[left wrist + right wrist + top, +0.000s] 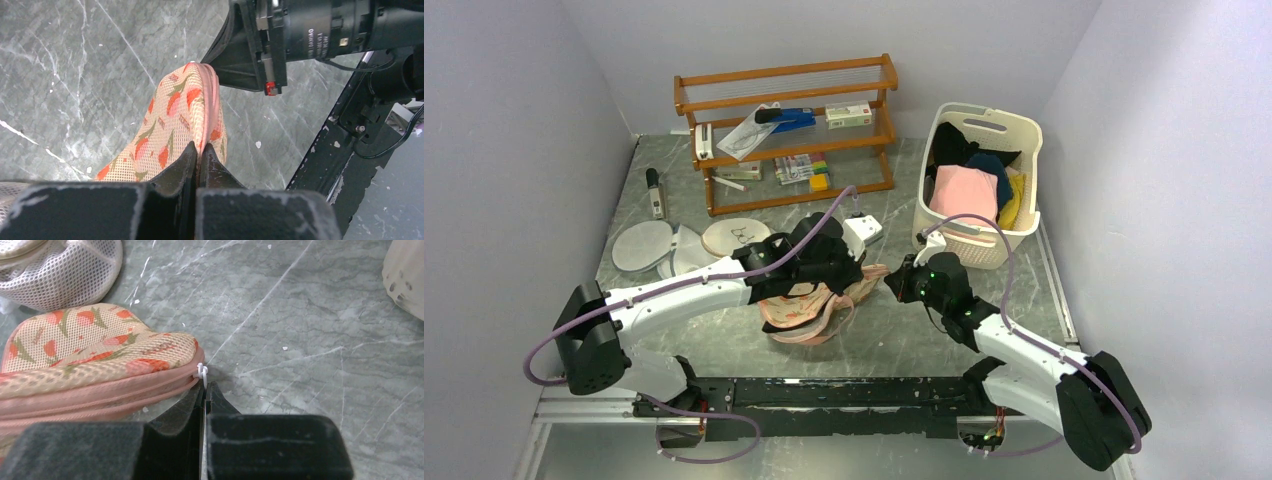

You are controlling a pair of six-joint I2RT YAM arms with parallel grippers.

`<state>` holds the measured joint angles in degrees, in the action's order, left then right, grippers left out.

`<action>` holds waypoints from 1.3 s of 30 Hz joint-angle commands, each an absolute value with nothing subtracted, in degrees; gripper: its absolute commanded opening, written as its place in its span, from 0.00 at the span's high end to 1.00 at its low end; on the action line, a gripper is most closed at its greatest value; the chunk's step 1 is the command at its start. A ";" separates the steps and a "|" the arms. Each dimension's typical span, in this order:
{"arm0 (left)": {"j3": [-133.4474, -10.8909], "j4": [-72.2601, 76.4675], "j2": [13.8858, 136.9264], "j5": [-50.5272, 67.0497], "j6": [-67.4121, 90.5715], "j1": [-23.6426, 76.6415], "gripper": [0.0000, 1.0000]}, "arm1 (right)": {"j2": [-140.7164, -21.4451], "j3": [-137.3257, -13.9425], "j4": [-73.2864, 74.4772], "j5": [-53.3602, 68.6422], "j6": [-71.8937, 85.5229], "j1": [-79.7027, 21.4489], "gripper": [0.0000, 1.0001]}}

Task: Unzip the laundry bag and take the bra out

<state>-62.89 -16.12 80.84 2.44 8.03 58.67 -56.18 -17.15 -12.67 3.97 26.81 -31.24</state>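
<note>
The laundry bag [809, 310] is laid crosswise mid-tabletop [894, 335] between the 2 arms, its mesh edge pinched in the shut left jaws and its white zipper pull [202, 373] at the right tip seemingly clamped in the shut right jaws. The zip seam is run leftward from there, so that line probably gets followed. The basket [979, 240] and white mesh bags [60, 270] are parked well clear.

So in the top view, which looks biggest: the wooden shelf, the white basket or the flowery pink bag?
1. Wooden shelf
2. White basket
3. Flowery pink bag, though the left arm hides part of it, so its full size is unsure.
</note>
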 commanded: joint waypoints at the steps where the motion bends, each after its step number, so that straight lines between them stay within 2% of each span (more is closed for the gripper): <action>1: -62.46 -10.21 78.73 4.65 9.94 59.05 0.93 | -59.12 -17.78 -16.78 0.45 28.83 -30.94 1.00; 11: -60.18 -6.40 77.06 2.61 12.32 59.24 0.93 | -61.77 -13.02 -27.84 -1.73 33.82 -31.84 1.00; 20: -58.87 -3.04 83.39 -0.59 18.40 59.30 0.93 | -54.06 -15.55 -17.08 -9.19 32.56 -32.26 0.99; 23: -58.18 -1.10 87.01 -0.28 21.81 59.24 0.91 | -48.44 -17.31 -9.69 -12.83 32.48 -32.19 0.80; 26: -57.43 1.13 89.52 1.31 23.39 59.27 0.74 | -43.94 -18.80 -3.42 -14.54 32.43 -32.17 0.63; 27: -57.32 1.36 90.01 1.42 23.58 59.24 0.62 | -42.48 -19.25 -1.62 -14.92 32.46 -32.17 0.58; 28: -57.49 0.87 90.20 1.22 23.59 59.24 0.44 | -41.25 -19.85 0.08 -15.39 32.45 -32.15 0.55; 30: -58.35 -0.58 89.77 0.53 22.90 59.16 0.20 | -38.83 -20.94 2.91 -16.02 32.25 -32.17 0.50; 31: -58.81 -1.07 89.32 0.10 22.40 59.01 0.05 | -37.74 -21.43 3.89 -16.07 32.04 -32.17 0.47; 32: -59.37 -1.67 88.85 0.20 21.76 58.65 0.00 | -36.75 -21.78 4.52 -16.14 31.78 -32.17 0.46; 39: -64.19 -6.04 84.11 10.26 18.03 48.50 0.00 | -36.24 -24.25 3.81 -12.66 28.62 -32.17 0.33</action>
